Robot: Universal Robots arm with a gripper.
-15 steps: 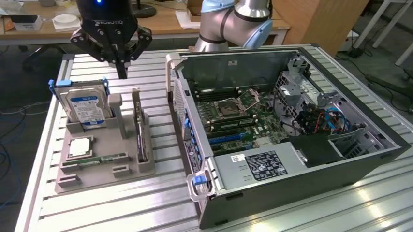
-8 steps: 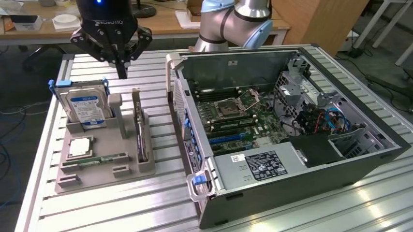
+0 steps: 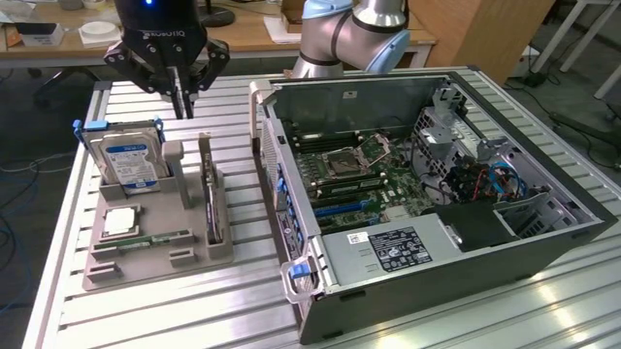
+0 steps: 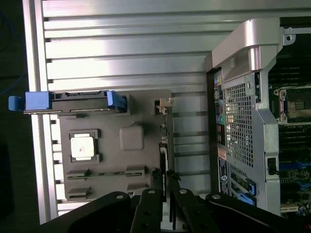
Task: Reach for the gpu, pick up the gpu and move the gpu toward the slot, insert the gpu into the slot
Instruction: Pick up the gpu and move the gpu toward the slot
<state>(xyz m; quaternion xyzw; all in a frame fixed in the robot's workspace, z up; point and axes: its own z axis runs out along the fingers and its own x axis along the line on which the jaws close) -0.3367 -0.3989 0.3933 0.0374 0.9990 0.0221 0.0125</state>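
The claw (image 3: pixel 183 110) hung in open air above the far end of the grey holder (image 3: pixel 155 256), its two fingers a little apart and holding nothing. Clear room lay beneath it, down to the upper edge of the gpu (image 3: pixel 211 203). In the wrist view the fingertips (image 4: pixel 156 173) sat over the near end of the card, not touching it.

On the exterior view's left of the gpu a grey post and the hard drive (image 3: pixel 131 161) stood close by. On the exterior view's right a strip of bare slatted table (image 3: pixel 243 218) parted the holder from the wall of the computer case (image 3: pixel 291 182), which lay with its open side up.

The gpu stood on its long edge in a groove of the holder, between low grey uprights. Seen edge-on, it was a thin dark strip, with a pale metal end piece at its far end in the wrist view (image 4: pixel 166 104).
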